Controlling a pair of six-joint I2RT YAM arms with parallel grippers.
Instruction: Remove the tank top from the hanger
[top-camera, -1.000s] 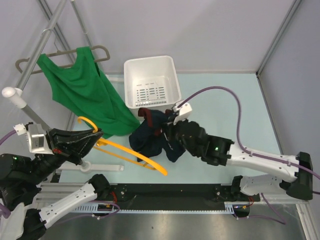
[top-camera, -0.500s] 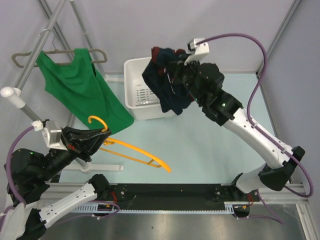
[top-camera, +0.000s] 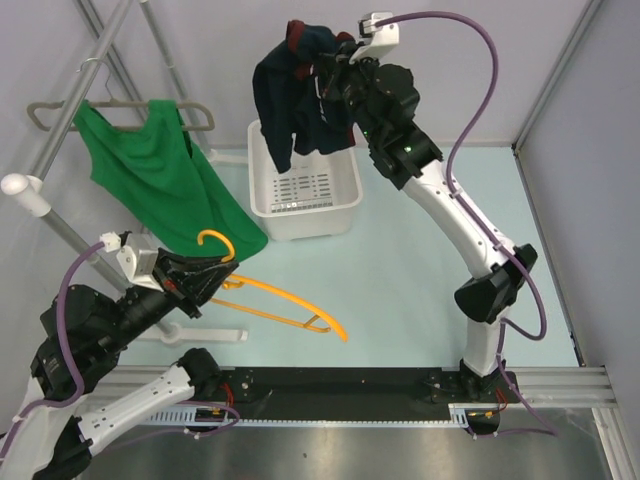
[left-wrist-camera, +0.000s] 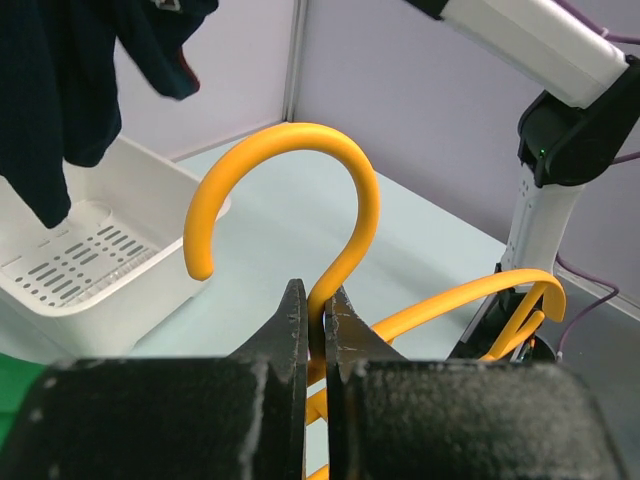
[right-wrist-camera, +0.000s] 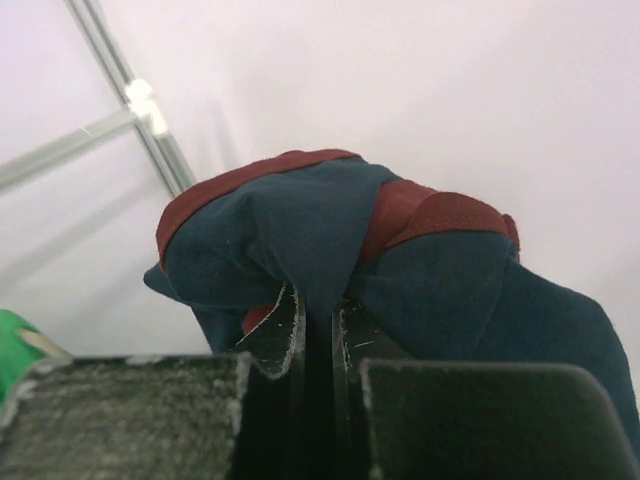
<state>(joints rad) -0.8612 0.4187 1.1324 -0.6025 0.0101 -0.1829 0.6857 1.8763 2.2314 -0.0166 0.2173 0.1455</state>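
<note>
- Green top (top-camera: 160, 175): it hangs by both straps from the grey hanger (top-camera: 50, 105) at the far left. The wire hook sits on the sloping rail (top-camera: 60, 135), so the cloth falls free, with its hem near the worktop (top-camera: 420, 230).
- Left fingers (left-wrist-camera: 288, 335): they are closed on the neck of the orange hanger (left-wrist-camera: 300, 140), just below its hook. Held there, the body trails down and away. In the top view the hook overlaps the green hem, and we cannot tell whether they touch.
- Right fingers (right-wrist-camera: 280, 340): they are clamped on a bunched fold of the navy garment (right-wrist-camera: 300, 230). The arm is raised high, so the cloth dangles above the far rim of the basket (top-camera: 300, 225). We judge this a position for letting it fall in.
- Task status: the left hand holds the emptied orange hanger and the right holds the navy garment, so we judge that removal is done.
- Requirement: only the navy garment must still be released. The orange hanger can stay in the left fingers.
</note>
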